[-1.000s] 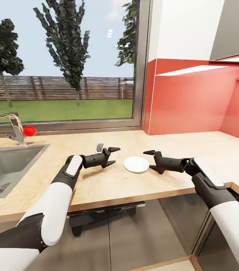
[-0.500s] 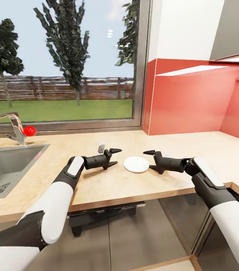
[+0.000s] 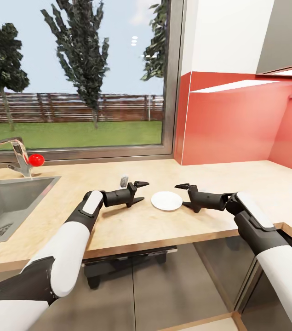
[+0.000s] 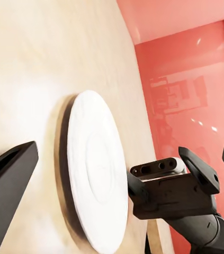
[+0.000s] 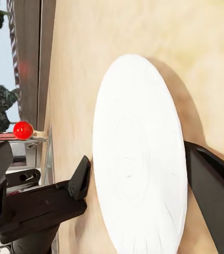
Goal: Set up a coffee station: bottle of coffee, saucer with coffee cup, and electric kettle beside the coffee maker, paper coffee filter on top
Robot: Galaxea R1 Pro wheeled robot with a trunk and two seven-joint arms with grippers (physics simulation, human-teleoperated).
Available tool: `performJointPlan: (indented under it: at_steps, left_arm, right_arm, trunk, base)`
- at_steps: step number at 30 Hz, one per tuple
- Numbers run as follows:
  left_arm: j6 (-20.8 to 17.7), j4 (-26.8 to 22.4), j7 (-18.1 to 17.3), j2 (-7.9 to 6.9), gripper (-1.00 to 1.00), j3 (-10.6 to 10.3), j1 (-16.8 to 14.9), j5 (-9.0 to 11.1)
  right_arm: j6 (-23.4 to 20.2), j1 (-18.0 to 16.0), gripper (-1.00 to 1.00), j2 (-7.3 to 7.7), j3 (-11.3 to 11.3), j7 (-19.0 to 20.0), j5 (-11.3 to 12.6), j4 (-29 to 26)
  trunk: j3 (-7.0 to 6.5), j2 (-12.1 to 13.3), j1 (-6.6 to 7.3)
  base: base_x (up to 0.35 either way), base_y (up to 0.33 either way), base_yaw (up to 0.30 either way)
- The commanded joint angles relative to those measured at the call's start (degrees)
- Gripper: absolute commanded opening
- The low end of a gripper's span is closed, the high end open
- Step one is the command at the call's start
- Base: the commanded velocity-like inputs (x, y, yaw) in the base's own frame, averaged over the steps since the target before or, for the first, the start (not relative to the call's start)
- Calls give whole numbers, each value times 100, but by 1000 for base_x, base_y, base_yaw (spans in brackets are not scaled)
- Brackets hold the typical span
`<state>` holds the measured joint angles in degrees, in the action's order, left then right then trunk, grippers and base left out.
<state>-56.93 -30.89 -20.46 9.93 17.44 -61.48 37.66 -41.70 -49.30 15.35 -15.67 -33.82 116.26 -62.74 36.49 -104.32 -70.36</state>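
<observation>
The saucer (image 3: 167, 201) lies flat on the countertop (image 3: 219, 184) between my left gripper (image 3: 139, 191) and right gripper (image 3: 183, 192), both spread wide and holding nothing. By my reckoning nearly everything remains: coffee maker, bottle, filter, cup and kettle.

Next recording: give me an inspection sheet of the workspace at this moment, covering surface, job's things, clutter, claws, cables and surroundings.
Surface: light wood countertop, with a sink set in at the left.
Job's things: white saucer lying flat on the countertop, nothing on it.
Clutter: red ball by the faucet.
Claws: left claw open, beside the saucer; right claw open on the saucer's other side; both are empty.
Cables: nothing seen.
Surroundings: window onto lawn and trees, red backsplash, cabinet fronts below.
</observation>
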Motion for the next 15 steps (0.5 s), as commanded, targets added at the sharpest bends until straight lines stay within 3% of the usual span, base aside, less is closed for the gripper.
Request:
performJointPlan:
  at_steps: [1, 15]
  left_arm:
    - [-2, 143, -18, 7, 100, 29, -4, -269]
    - [5, 136, -19, 7, 100, 31, -4, -268]
  right_arm:
    - [-5, -1, 100, 3, -15, -116, 86, 43]
    - [-5, -1, 100, 3, -15, -116, 81, 43]
  trunk:
    - [10, -1, -1]
    - [10, -1, -1]
  base:
    - [0, -40, 0]
    - [0, -139, 0]
